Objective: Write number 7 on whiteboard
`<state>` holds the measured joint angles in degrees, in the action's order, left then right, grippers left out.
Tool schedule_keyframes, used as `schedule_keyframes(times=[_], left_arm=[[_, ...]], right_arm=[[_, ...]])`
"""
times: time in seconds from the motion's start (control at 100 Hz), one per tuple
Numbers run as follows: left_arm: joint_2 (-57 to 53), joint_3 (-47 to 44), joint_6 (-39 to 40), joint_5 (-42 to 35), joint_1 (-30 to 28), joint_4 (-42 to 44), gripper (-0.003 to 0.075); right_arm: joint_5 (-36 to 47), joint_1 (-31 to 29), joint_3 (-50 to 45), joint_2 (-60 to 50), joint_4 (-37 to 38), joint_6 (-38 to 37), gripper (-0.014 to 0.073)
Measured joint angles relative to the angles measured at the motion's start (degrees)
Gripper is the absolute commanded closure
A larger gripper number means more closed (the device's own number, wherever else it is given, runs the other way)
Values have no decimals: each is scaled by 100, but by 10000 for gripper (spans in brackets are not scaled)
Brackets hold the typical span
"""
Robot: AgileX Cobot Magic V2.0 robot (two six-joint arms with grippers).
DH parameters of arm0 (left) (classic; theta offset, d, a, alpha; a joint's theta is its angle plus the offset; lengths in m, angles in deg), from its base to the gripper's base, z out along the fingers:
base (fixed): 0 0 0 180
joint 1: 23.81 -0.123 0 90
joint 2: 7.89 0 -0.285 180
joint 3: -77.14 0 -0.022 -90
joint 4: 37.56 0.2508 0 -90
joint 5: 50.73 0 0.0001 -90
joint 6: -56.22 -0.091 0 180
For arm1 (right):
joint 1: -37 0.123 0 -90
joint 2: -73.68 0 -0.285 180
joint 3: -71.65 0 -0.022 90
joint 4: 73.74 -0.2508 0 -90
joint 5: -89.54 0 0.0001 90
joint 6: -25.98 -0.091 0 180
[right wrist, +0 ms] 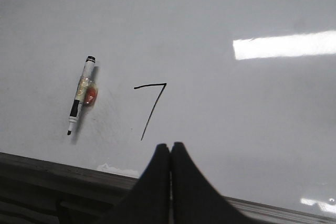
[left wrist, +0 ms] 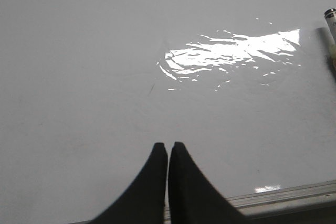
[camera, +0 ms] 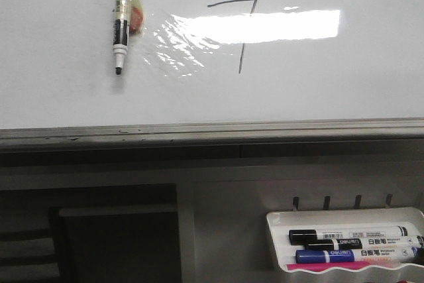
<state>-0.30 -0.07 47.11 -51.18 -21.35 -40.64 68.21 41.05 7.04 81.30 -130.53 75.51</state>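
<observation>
The whiteboard [camera: 59,91] fills the upper front view, with a grey frame edge along its bottom. A thin black number 7 [camera: 242,28] is drawn on it, partly crossed by a bright glare. It also shows in the right wrist view [right wrist: 151,106]. A black-and-white marker [camera: 121,28] with tape and a reddish piece hangs on the board left of the 7, tip down; it also shows in the right wrist view [right wrist: 80,94]. My left gripper [left wrist: 168,145] is shut and empty near the board's lower edge. My right gripper [right wrist: 170,145] is shut and empty, below the 7.
A white plastic tray [camera: 278,226] at the lower right holds black and blue markers [camera: 344,246]. A wrinkled shiny patch [camera: 175,44] lies between the hanging marker and the 7. The grey frame [camera: 212,130] runs along the board's bottom edge.
</observation>
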Motion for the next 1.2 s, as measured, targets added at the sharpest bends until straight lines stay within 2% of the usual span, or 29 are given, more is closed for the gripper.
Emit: schedule_keyframes(times=[0.12,0.22,0.3,0.41,0.48,0.62,0.7,0.88,1.201], left_arm=[[0,0,0,0,0,0,741],[0,0,0,0,0,0,741],[0,0,0,0,0,0,741],[0,0,0,0,0,0,741],[0,0,0,0,0,0,741],[0,0,0,0,0,0,741],[0,0,0,0,0,0,741],[0,0,0,9,0,0,741],[0,0,0,45,0,0,741]], right_arm=[[81,0,-5,0,35,-10,657],[340,-10,-5,0,456,-100,657],[683,-53,-83,0,1375,-705,657],[1023,-243,-296,17,3272,-2236,657],[1157,-378,-507,10,4223,-3040,657],[1349,-480,-1023,10,5185,-3731,657],[1500,-480,-1312,-24,5412,-3850,657],[1596,-492,-1315,-42,5585,-3928,657],[1596,-492,-1315,-51,5616,-3951,657]])
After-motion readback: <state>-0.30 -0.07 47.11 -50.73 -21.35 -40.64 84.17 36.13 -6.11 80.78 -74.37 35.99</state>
